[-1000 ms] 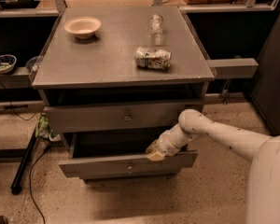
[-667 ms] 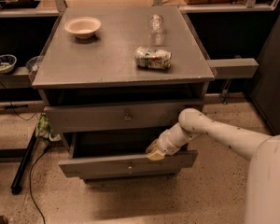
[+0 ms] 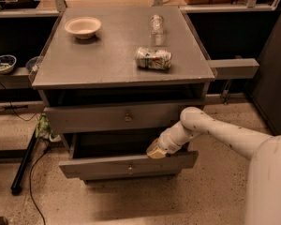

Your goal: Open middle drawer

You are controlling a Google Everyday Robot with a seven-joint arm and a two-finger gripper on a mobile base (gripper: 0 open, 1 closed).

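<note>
The grey wooden cabinet (image 3: 98,62) fills the centre of the camera view. Its middle drawer (image 3: 103,167) stands pulled out toward me, showing a dark interior and a small round knob (image 3: 130,171) on its flat front. My gripper (image 3: 155,150) rests at the top edge of that drawer front, right of centre, at the end of my white arm (image 3: 215,132), which reaches in from the lower right. Above it, the taller-fronted uppermost drawer (image 3: 89,119) sits slightly out. The lowest drawer is the open one.
On the cabinet top sit a beige bowl (image 3: 83,27), a clear bottle (image 3: 156,25) and a crushed can (image 3: 153,59) lying on its side. A black pole (image 3: 23,165) and cables lie on the floor at left. Low shelves (image 3: 234,68) flank both sides.
</note>
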